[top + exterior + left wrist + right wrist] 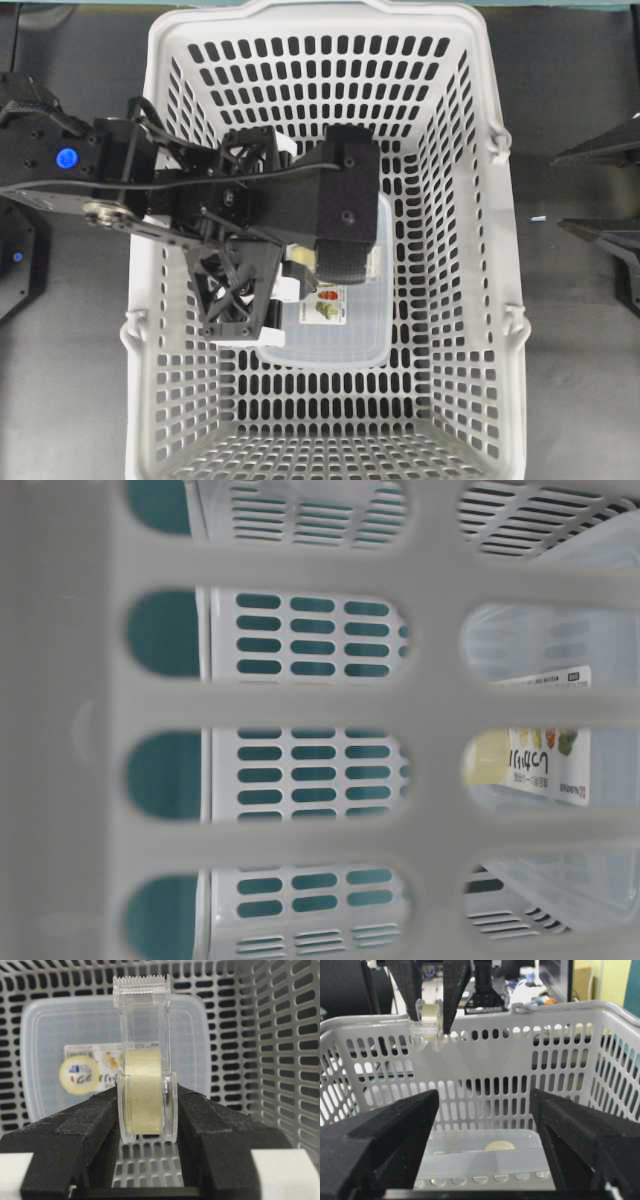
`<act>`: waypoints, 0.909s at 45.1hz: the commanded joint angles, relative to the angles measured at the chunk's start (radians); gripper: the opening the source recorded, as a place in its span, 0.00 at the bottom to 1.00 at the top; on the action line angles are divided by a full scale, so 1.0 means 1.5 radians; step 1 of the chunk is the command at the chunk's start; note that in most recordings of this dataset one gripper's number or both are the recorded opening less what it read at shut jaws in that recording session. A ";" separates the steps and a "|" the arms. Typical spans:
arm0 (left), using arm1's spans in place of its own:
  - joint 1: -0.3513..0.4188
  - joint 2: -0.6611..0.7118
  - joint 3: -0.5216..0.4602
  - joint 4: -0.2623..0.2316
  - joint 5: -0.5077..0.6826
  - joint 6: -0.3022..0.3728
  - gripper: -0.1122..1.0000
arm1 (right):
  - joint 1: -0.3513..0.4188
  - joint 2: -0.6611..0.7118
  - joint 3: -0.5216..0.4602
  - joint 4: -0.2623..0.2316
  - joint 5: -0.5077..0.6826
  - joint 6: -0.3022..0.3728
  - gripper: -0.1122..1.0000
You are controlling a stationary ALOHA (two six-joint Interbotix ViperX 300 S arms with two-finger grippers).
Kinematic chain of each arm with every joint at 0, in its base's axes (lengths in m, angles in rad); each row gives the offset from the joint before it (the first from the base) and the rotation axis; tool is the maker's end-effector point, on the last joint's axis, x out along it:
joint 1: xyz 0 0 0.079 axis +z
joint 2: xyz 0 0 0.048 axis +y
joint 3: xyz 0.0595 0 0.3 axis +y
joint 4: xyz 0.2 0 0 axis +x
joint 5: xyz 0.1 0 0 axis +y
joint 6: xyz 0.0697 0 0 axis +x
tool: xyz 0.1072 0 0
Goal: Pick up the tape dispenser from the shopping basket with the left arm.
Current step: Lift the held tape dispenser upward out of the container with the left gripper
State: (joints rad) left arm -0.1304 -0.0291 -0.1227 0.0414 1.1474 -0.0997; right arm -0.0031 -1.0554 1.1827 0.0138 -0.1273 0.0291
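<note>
The tape dispenser (146, 1090), a clear plastic holder with a pale yellowish roll, stands upright between my left gripper's black pads. The left gripper (147, 1110) is shut on its lower part. In the right wrist view the held dispenser (427, 1022) hangs about level with the far rim of the light-grey shopping basket (520, 1060). In the overhead view the left arm (66, 158), with its blue dot, reaches in over the basket's (500, 250) left rim and hides the dispenser. My right gripper (482, 1110) is open and empty, outside the basket's right side (592, 192).
A translucent rectangular food box (335, 335) with a printed label lies on the basket floor below the left gripper. It also shows in the left wrist view (50, 1035) and the right wrist view (485, 1157). Slotted basket walls (280, 1035) surround the gripper.
</note>
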 commanded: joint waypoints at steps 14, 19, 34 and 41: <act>-0.008 -0.007 -0.014 0.002 -0.005 -0.001 0.37 | -0.001 0.005 -0.004 -0.001 -0.019 0.001 0.74; -0.010 -0.007 -0.014 0.002 -0.005 -0.002 0.37 | -0.001 0.004 -0.004 0.000 -0.019 0.001 0.74; -0.012 0.000 -0.013 0.002 -0.024 -0.001 0.37 | -0.001 0.004 -0.004 -0.001 -0.019 0.002 0.72; -0.012 0.003 -0.008 0.002 -0.025 -0.001 0.37 | 0.002 0.004 -0.004 0.000 -0.020 0.002 0.71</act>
State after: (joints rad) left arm -0.1457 -0.0107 -0.1227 0.0414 1.1183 -0.1012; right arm -0.0031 -1.0554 1.1842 0.0123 -0.1473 0.0307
